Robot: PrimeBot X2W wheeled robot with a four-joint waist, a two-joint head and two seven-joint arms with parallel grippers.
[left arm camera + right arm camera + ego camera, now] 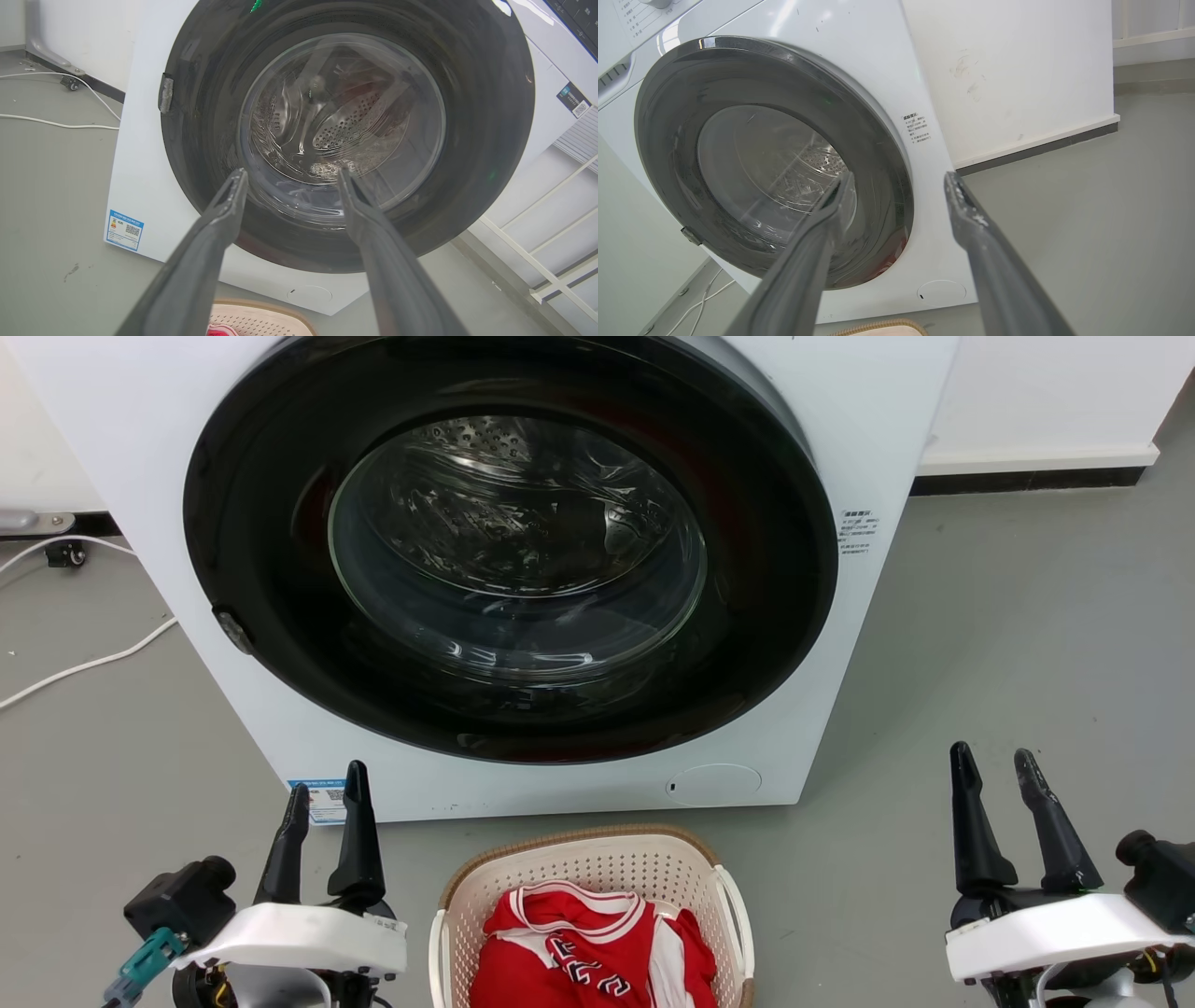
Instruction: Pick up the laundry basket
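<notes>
**While sitting on the floor before a washer, the laundry basket [597,868] is lying untouched between two grippers**

Low in the middle of the head view, the cream perforated basket with its brown rim is resting on the grey floor [1027,644], just in front of the white washing machine [840,448]. A red and white garment [579,952] is lying crumpled inside it. The machine's round dark door [280,569] is facing the robot, its glass showing the steel drum. The left gripper [327,784] is hovering near the basket's left side, fingers fully parted and holding nothing. The right gripper [992,756] is hovering well apart on the right, fingers spread just as wide, also empty. A white cable [84,663] is trailing across the floor at far left.
</notes>
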